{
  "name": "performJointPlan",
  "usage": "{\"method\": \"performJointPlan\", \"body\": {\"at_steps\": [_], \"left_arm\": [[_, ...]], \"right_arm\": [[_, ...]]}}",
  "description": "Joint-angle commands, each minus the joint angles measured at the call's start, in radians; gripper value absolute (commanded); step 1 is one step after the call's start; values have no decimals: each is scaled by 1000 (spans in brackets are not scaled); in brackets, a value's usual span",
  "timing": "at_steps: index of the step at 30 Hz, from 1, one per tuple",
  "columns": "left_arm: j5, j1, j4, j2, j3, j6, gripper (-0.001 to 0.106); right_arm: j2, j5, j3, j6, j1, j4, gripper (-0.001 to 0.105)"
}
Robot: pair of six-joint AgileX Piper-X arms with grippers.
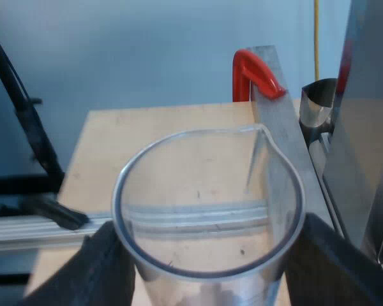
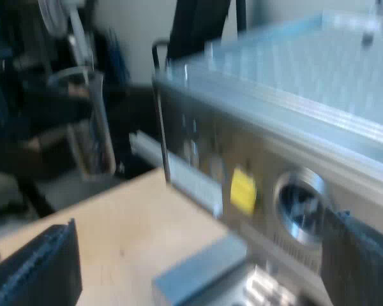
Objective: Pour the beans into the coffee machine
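The measuring glass (image 1: pixel 207 213) is clear and glossy, the tabletop (image 1: pixel 159 124) matt wood.

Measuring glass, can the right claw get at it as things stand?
Probably not freely. The left claw is shut on the measuring glass, fingers on both its sides, while the right claw sits open by the espresso machine's front, apart from the glass.

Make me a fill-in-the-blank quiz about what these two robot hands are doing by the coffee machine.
1. The left gripper is ____ on the measuring glass.
2. The right gripper is ____, with nothing between its fingers.
3. The sticker on the front of the espresso machine is ____.
Missing words: shut; open; yellow.
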Motion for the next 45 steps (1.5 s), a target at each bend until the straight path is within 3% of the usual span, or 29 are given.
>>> {"method": "performJointPlan", "body": {"at_steps": [1, 5, 8, 13, 18, 22, 26, 28, 34, 39, 40, 42, 45], "left_arm": [[1, -10, 65, -22, -75, 76, 4], [-2, -52, 67, -27, -155, 84, 4], [5, -102, 67, -27, -213, 84, 4], [20, -201, 59, -1, -283, 116, 4], [20, -297, 55, 48, -347, 127, 4], [20, -416, 55, 177, -476, 138, 4], [20, -463, 55, 248, -552, 155, 4], [16, -517, 55, 351, -667, 186, 4], [1, -570, 55, 548, -860, 186, 4], [5, -582, 55, 578, -893, 186, 4], [5, -603, 55, 617, -940, 192, 4], [-4, -645, 55, 736, -1048, 277, 4], [-4, -660, 55, 796, -1091, 294, 4]], "right_arm": [[-50, 25, -41, -3, 1, -15, 78], [-94, 97, -56, -3, 1, -15, 78], [-140, 207, -57, -12, 1, -19, 78], [-204, 365, -57, -119, 1, -19, 78], [-235, 450, -57, -140, 1, -19, 78], [-235, 464, -57, -140, 1, -19, 78], [-234, 468, -57, -140, 1, -19, 78], [-234, 468, -57, -140, 1, -19, 78], [-234, 468, -57, -140, 1, -21, 78], [-234, 468, -57, -140, 1, -21, 78], [-234, 468, -57, -140, 1, -21, 78], [-234, 468, -57, -140, 1, -21, 78], [-234, 468, -57, -140, 1, -21, 78]]}}
